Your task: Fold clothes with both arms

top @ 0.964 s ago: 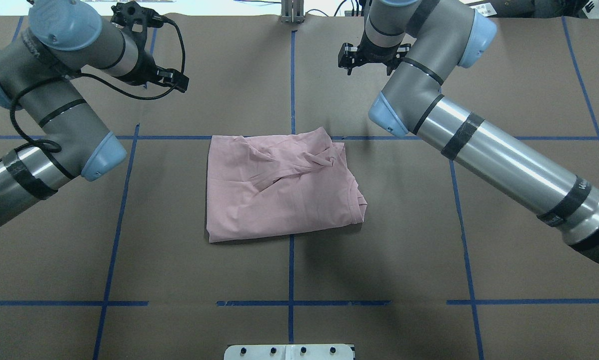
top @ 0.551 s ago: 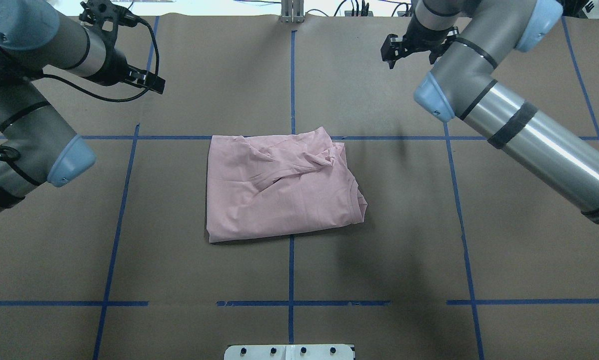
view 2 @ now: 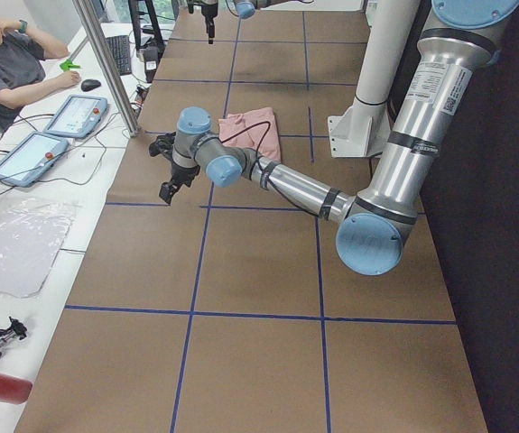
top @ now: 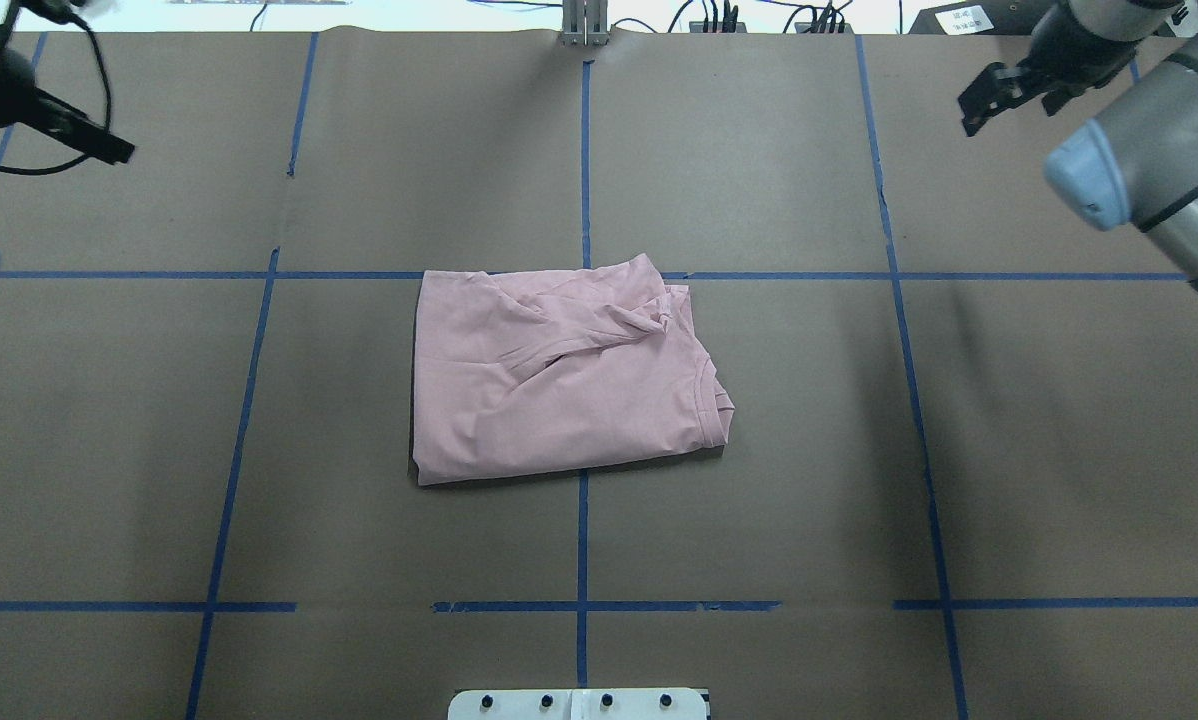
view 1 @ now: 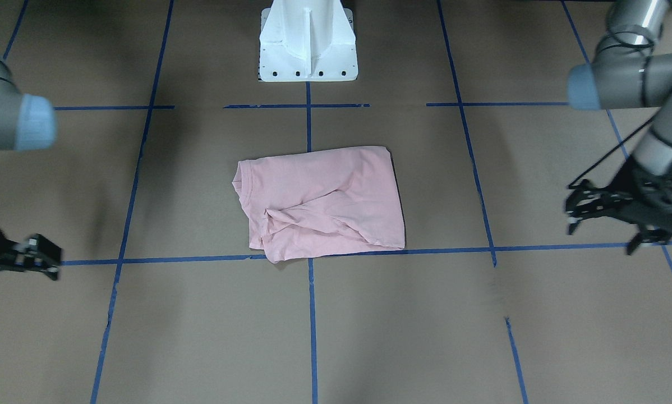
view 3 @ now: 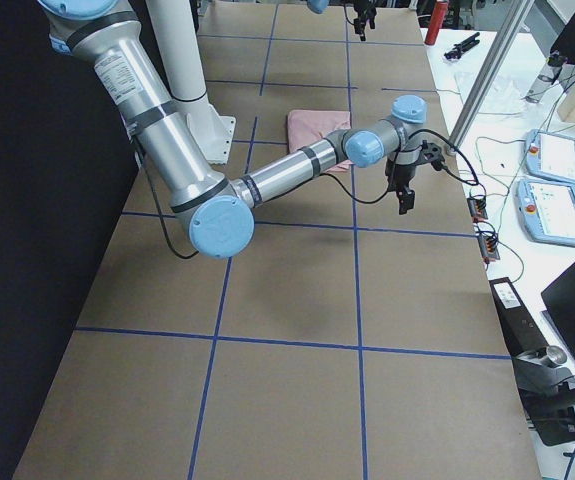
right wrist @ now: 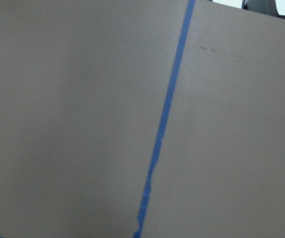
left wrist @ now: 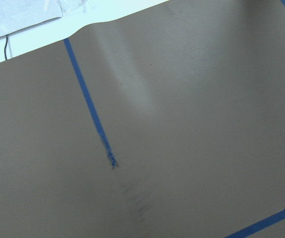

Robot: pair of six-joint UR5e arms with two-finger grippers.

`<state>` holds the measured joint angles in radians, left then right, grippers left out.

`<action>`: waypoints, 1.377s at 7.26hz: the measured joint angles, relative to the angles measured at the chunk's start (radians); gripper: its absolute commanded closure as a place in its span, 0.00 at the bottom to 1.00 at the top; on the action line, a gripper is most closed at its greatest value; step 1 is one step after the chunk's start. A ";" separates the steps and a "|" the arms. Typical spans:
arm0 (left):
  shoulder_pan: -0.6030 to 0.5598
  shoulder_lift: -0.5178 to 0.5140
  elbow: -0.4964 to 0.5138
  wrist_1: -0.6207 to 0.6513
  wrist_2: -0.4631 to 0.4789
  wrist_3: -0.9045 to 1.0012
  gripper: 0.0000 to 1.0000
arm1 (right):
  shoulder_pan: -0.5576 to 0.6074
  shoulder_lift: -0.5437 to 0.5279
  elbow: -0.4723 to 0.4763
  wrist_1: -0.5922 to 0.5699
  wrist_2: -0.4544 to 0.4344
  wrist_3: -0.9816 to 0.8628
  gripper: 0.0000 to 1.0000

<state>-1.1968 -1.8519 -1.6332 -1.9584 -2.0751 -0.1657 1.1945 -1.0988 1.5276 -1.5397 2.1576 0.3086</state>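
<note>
The clothes are one light pink T-shirt (top: 559,380), folded into a rough rectangle at the table's centre, with the ribbed collar at its right edge in the overhead view. It also shows as the T-shirt (view 1: 325,202) in the front-facing view. My left gripper (view 1: 602,234) hovers open and empty far off to the shirt's side, near the table's far left corner. My right gripper (top: 1009,100) hangs open and empty above the far right corner. Neither arm touches the cloth. Both wrist views show mostly brown paper and blue tape.
The white pedestal base (view 1: 308,50) stands at the near edge. Blue tape lines (top: 582,150) grid the brown paper. Beyond the far edge, a person (view 2: 6,63) sits at a side desk with control tablets (view 2: 74,115) and an aluminium post (view 2: 106,63).
Both arms have swung outward and away from the shirt, the left toward the far left corner, the right toward the far right. The shirt has not moved.
</note>
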 measured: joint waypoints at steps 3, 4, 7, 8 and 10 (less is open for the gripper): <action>-0.252 0.172 0.013 0.006 -0.103 0.245 0.00 | 0.172 -0.202 0.061 -0.094 0.020 -0.281 0.00; -0.314 0.234 0.035 0.005 -0.187 0.259 0.00 | 0.208 -0.291 0.061 -0.093 0.017 -0.313 0.00; -0.416 0.344 0.090 0.023 -0.284 0.271 0.00 | 0.340 -0.509 0.074 -0.011 0.111 -0.331 0.00; -0.429 0.373 0.080 0.071 -0.288 0.271 0.00 | 0.374 -0.564 0.108 0.011 0.135 -0.333 0.00; -0.440 0.394 0.015 0.186 -0.290 0.270 0.00 | 0.398 -0.622 0.191 -0.032 0.134 -0.333 0.00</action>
<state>-1.6370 -1.4578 -1.6183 -1.7728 -2.3655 0.1047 1.5920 -1.7206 1.7186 -1.5719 2.2914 -0.0243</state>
